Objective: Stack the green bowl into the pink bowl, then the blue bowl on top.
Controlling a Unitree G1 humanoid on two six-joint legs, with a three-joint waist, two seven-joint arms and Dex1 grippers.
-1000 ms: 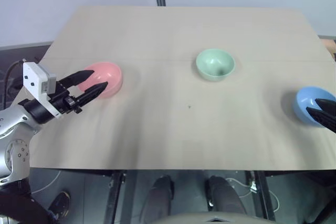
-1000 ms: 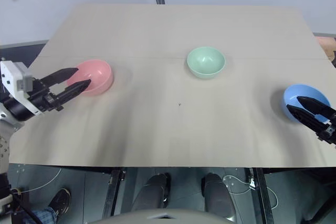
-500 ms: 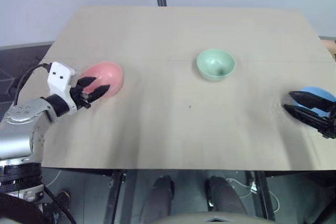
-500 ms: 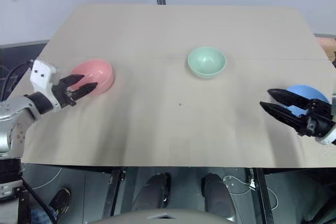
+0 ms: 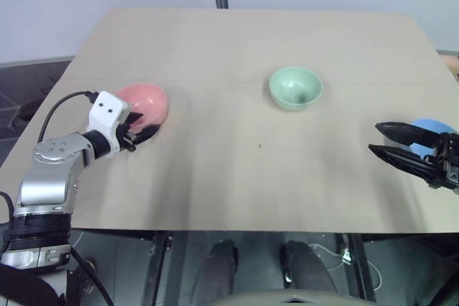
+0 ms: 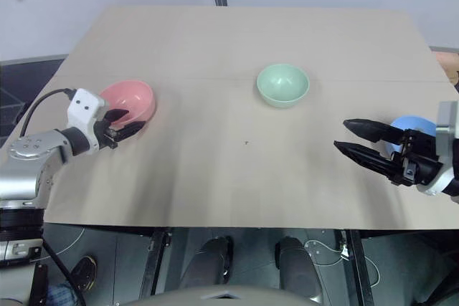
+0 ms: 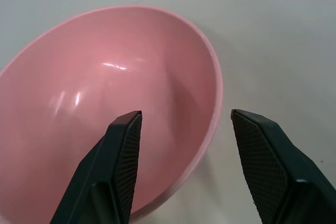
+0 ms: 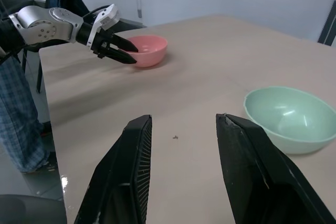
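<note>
The left gripper (image 7: 181,166) has its fingers spread, straddling the near rim of the small round salmon-pink plastic bowl (image 7: 105,108), one finger inside, one outside; nothing is pinched. The right gripper (image 6: 358,145) is spread and empty, the pale mint-green plastic bowl (image 8: 286,116) ahead of its fingers on the tabletop (image 5: 237,170), the sky-blue plastic bowl (image 6: 412,125) behind them; approach the green rim level, close gently.

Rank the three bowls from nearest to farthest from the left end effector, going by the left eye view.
1. pink bowl, right at the left end effector, whose fingers straddle its near rim.
2. green bowl, mid-table, farther back.
3. blue bowl, at the table's right edge, behind the right end effector.
</note>
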